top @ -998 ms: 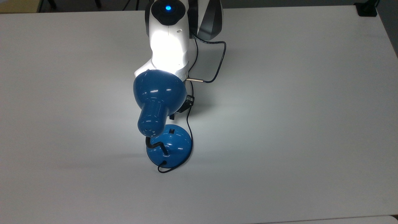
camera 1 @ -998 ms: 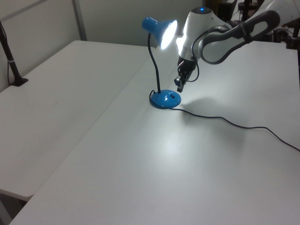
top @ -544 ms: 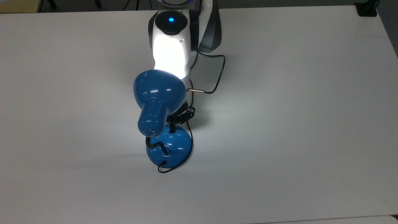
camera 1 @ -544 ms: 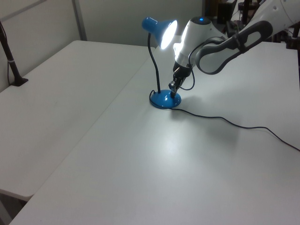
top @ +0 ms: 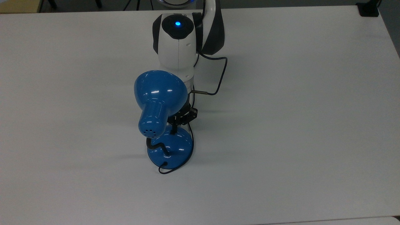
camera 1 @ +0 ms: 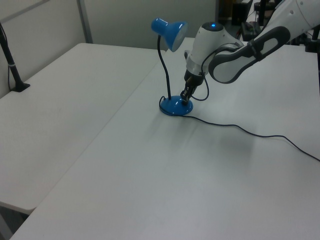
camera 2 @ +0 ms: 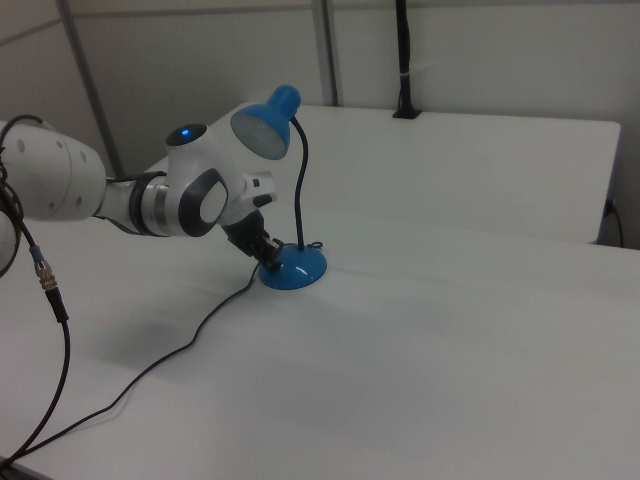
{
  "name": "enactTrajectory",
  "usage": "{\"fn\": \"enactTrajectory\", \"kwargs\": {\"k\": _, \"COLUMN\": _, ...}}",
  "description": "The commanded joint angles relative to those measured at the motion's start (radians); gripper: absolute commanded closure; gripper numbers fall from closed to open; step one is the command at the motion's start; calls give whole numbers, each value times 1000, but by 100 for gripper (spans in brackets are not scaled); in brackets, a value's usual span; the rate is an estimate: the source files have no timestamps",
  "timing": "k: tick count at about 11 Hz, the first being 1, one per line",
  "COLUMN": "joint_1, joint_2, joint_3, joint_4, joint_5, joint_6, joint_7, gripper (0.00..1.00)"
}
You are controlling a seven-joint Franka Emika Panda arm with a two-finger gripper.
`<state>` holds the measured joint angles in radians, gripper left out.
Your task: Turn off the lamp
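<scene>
The blue lamp's shade (top: pixel 159 90) hangs over its round base (top: pixel 176 150) at the middle of the white table (top: pixel 281 125), and no light comes from the shade. My gripper (top: pixel 172 130) points down with its fingers together, the tip resting on the far part of the base where the small black switch sits; the switch itself is hidden under the tip and the shade. In the left view the gripper (camera 1: pixel 185 100) touches the right side of the base (camera 1: pixel 171 107). In the right view the gripper (camera 2: pixel 270 262) meets the left edge of the base (camera 2: pixel 300 268).
The lamp's thin black cord (camera 1: pixel 240 129) runs across the table away from the base, also seen as the cord (camera 2: pixel 150 370) trailing toward the right view's lower left. A black post (camera 1: pixel 12 65) is clamped at the far table edge. The arm's own cable (top: pixel 218 75) loops beside the wrist.
My gripper came down from above the table onto the lamp's base. The lamp, lit in both earlier moments, has gone dark, and the bright glare on my wrist is gone.
</scene>
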<state>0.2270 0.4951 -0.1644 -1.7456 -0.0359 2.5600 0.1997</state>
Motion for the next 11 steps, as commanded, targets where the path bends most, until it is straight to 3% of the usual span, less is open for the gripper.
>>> {"fn": "enactTrajectory", "kwargs": {"k": 1, "joint_1": 11, "joint_2": -65, "joint_3": 3, "joint_4": -126, "joint_5": -18, "joint_6": 8, "joint_7": 21, "gripper": 100}}
{"fn": "enactTrajectory", "kwargs": {"k": 3, "joint_1": 2, "joint_2": -119, "joint_3": 6, "joint_4": -137, "joint_5": -16, "joint_6": -39, "joint_7": 35, "gripper": 100}}
{"fn": "enactTrajectory", "kwargs": {"k": 7, "joint_1": -49, "joint_2": -383, "joint_3": 8, "joint_4": -118, "joint_5": -7, "joint_6": -496, "joint_7": -26, "gripper": 96}}
{"fn": "enactTrajectory", "kwargs": {"k": 8, "joint_1": -79, "joint_2": -427, "joint_3": 8, "joint_4": -85, "joint_5": -2, "joint_6": -600, "joint_7": -92, "gripper": 76}}
{"fn": "enactTrajectory", "kwargs": {"k": 10, "joint_1": -118, "joint_2": -455, "joint_3": 8, "joint_4": 33, "joint_5": -2, "joint_6": -842, "joint_7": -181, "gripper": 0}}
{"fn": "enactTrajectory", "kwargs": {"k": 11, "joint_1": -120, "joint_2": -454, "joint_3": 8, "joint_4": 90, "joint_5": -5, "joint_6": -939, "joint_7": -192, "gripper": 0}}
